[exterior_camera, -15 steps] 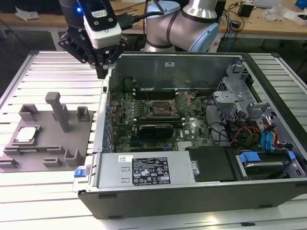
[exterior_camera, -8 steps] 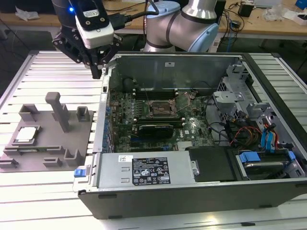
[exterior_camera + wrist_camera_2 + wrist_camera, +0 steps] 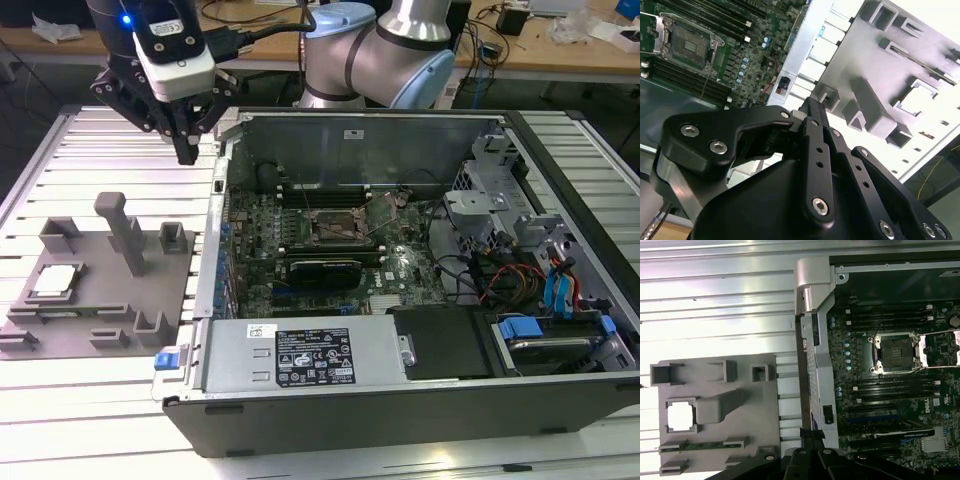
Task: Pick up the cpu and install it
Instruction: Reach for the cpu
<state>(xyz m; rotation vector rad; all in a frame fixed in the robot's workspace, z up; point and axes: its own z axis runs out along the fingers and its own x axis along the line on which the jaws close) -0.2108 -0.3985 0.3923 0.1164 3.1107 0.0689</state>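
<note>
I count one cpu point(image 3: 55, 283), one fixture plate, one open computer case and one arm with its pincer point(image 3: 187, 148). The cpu is a small flat square with a pale, silvery top that glares almost white in the first wrist view point(image 3: 680, 416). It lies flat in a square recess of the grey plastic fixture plate point(image 3: 100, 300), at the plate's edge on the exterior view's left, well apart from the case. The plate is matte and blocky, with several low raised brackets and one tall upright post point(image 3: 125, 235). It rests on a tabletop point(image 3: 100, 400) of ribbed, shiny metal slats. The case point(image 3: 360, 130) is a bare metal box lying open on its side just beside the plate. Inside it I see one green motherboard point(image 3: 400, 265) and one square processor socket point(image 3: 335, 228) that stands open, with long black slots either side of it in the first wrist view point(image 3: 895, 354). There is also one long black expansion card point(image 3: 325, 270) and one silvery power supply box point(image 3: 300, 355) along the near wall. The pincer is black, made of jointed bolted links. It hangs above the tabletop near the case's far corner on the exterior view's left, beyond the plate. Its fingers point(image 3: 816, 107) meet at the tip with nothing between them, and it touches neither the cpu nor the plate.
</note>
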